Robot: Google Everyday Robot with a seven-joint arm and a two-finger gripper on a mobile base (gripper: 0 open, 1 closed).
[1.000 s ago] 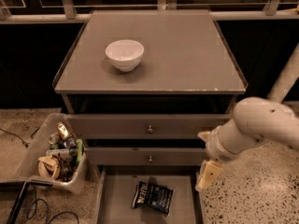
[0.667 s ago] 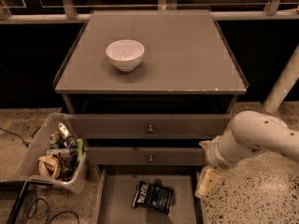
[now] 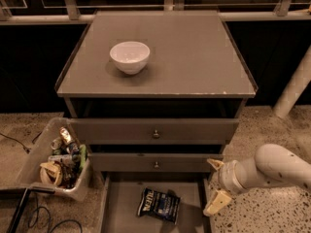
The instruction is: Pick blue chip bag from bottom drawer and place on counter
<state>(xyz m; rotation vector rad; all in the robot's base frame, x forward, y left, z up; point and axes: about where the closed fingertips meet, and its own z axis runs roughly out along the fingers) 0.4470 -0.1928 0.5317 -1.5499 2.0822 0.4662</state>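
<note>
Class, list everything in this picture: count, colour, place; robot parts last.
flat matte grey counter: one, grey, cabinet top.
round white ceramic bowl: one, white, on the counter's left.
knobbed grey drawers: two, grey, below the counter.
wide grey bottom drawer: one, grey, lowest, pulled open.
crinkly dark blue chip bag: one, navy, in the bottom drawer.
plastic bin of clutter: one, pale, floor left of cabinet.
white robot arm: one, white, lower right.
gripper: one, cream, jaws open, just right of the bag.

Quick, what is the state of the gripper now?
Gripper: open, holding nothing, at the right edge of the grey bottom drawer, beside the crinkly dark navy chip bag.
</note>
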